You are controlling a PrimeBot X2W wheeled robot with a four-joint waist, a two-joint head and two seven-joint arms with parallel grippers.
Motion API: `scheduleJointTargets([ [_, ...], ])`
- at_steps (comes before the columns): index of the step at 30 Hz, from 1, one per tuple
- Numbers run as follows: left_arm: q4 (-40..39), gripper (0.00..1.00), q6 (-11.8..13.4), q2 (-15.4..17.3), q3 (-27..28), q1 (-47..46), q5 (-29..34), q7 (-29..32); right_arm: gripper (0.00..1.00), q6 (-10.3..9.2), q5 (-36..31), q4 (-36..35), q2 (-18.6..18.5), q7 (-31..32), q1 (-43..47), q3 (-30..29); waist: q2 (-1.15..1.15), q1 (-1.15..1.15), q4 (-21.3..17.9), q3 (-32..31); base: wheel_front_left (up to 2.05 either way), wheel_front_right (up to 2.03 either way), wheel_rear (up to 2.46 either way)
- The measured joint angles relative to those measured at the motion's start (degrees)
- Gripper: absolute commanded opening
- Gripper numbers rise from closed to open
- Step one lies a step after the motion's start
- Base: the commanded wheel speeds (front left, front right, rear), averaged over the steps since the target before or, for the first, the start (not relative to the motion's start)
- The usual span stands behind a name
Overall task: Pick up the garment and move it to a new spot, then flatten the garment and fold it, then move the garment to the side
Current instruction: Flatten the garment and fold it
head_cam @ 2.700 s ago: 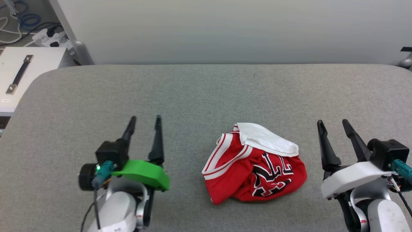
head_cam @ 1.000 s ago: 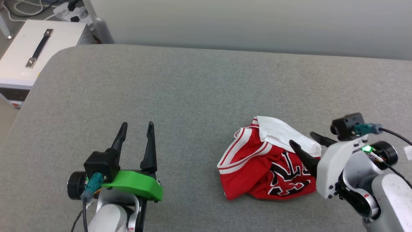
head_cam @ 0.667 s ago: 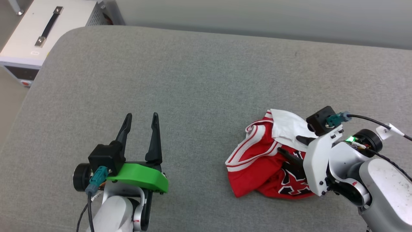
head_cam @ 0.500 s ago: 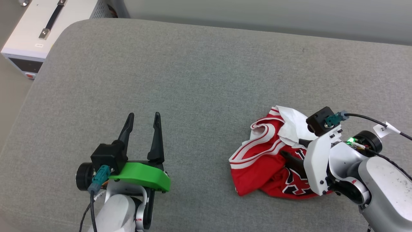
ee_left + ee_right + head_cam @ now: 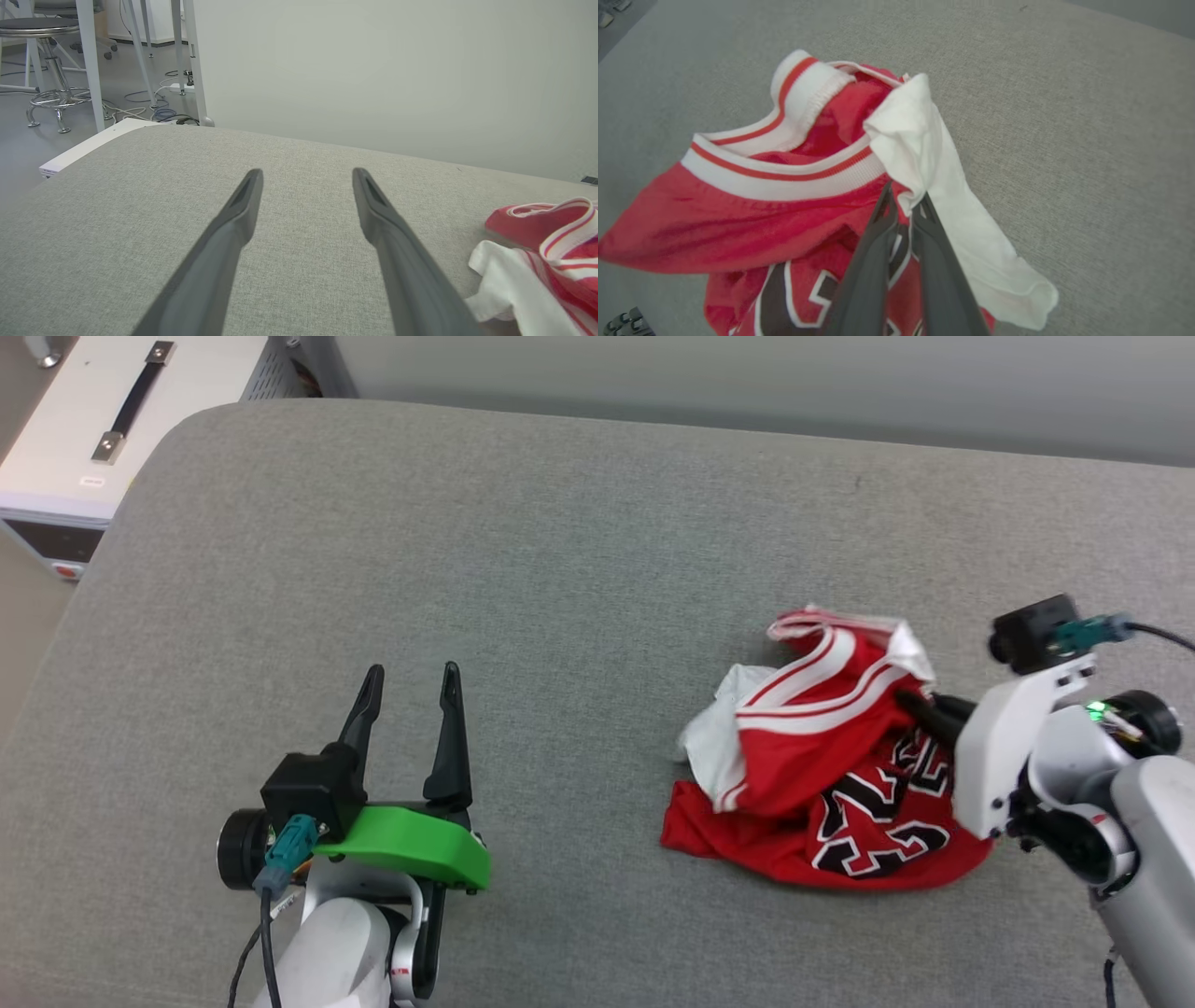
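The right jaws are pressed together on a bunch of the shirt (image 5: 822, 756), where soft white sleeve meets ribbed striped trim. A firm pinch and a high lift are needed, since the slick, crumpled red body trails below them on the woven grey desk (image 5: 560, 569). Well apart, the left jaws are spread, empty.
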Motion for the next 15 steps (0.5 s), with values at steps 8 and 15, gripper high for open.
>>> scheduleJointTargets([
  [8,0.25,1.00,0.00,0.18,-0.08,0.04,-0.01,0.03,0.00,-0.01,1.11,4.93,2.05,-1.99,6.00,-15.21,0.00,0.00,-2.31,-0.71,0.00,0.00,0.00],
  [15,0.21,1.00,0.00,0.44,-0.26,0.04,-0.27,0.14,0.00,-0.01,0.77,8.70,5.50,-2.40,12.80,-25.77,0.00,0.00,-3.57,-0.94,0.00,0.00,0.00],
])
